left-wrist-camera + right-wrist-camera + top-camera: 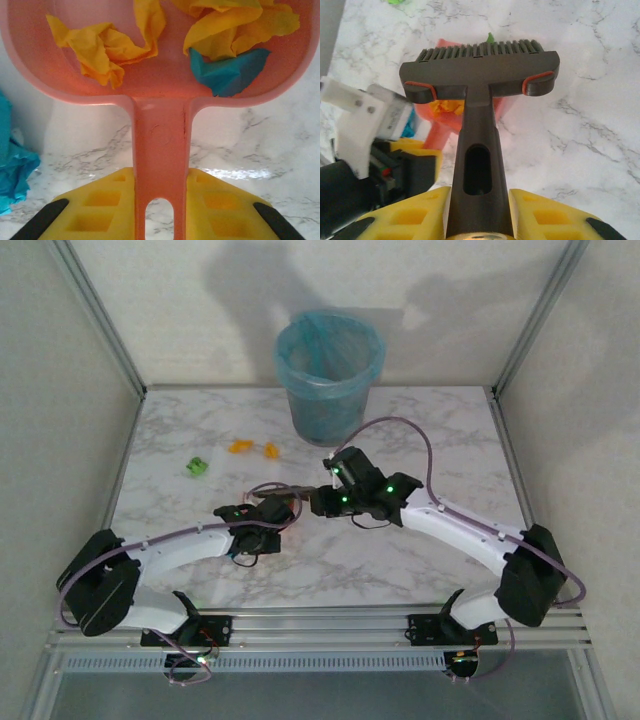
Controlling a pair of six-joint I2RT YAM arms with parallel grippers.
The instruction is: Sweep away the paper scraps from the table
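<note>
My left gripper (160, 221) clamps the dustpan (159, 145), my right gripper (479, 222) the brush (480, 75); perhaps three paper scraps (240, 447) lie at the table's (430, 550) ten o'clock.

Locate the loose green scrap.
Top view: the green scrap lies on the table's left half, just left of two orange scraps, well left of the bin.

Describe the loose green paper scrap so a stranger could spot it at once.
Start at the blue-lined bin at the table's far edge. Left of it and nearer lie two orange scraps, then the green scrap. It is the leftmost, green where its neighbours are orange.
</note>
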